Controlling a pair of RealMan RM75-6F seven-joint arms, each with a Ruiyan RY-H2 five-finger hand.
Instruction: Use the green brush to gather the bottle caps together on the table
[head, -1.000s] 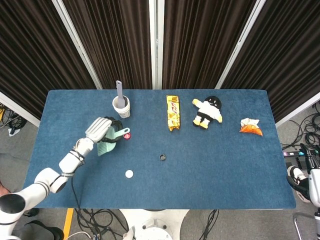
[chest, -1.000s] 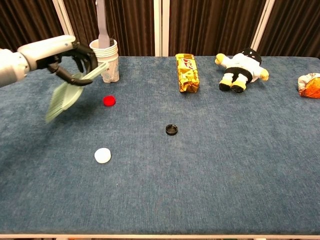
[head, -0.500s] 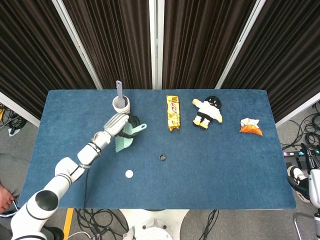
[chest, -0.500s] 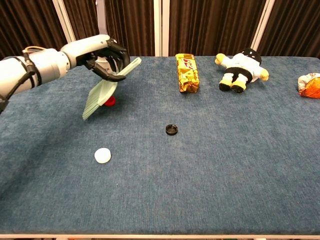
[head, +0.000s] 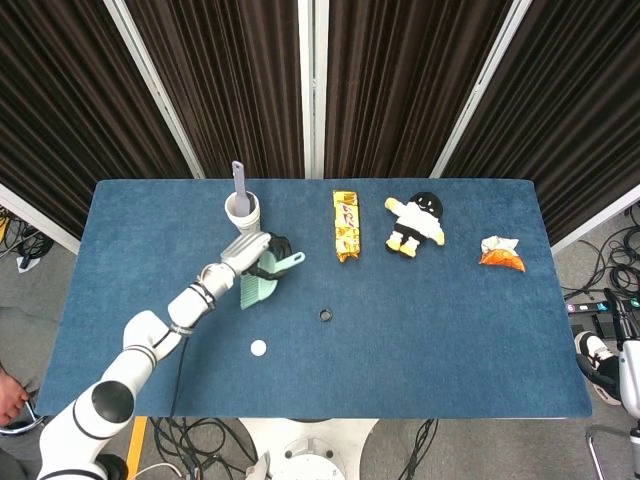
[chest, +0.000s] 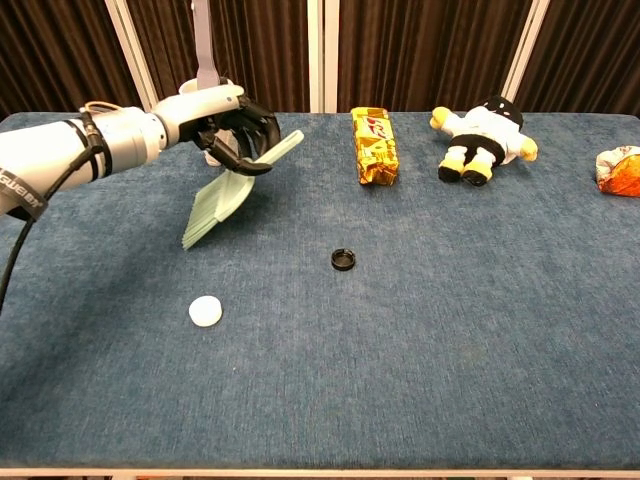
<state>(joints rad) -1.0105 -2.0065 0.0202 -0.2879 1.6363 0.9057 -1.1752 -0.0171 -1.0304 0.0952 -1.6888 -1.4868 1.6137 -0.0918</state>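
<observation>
left hand (chest: 235, 130) clamped on green brush (chest: 222, 195), bristles angled down-left below the hand, above the bench (chest: 480, 330) | white cap (chest: 205, 311) well below the hand; black cap (chest: 343, 259) lower right of it | right hand at the right edge of the head view

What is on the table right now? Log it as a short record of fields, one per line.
left hand: holds the green brush above the table, bristles down
right hand: off the table, at the right
white cap: near front left, apart from the brush
black cap: mid-table
red cap: not visible now
cup: white, grey tool standing in it
gold snack pack: far side
plush toy: lying right of the pack
orange wrapper: far right edge
</observation>
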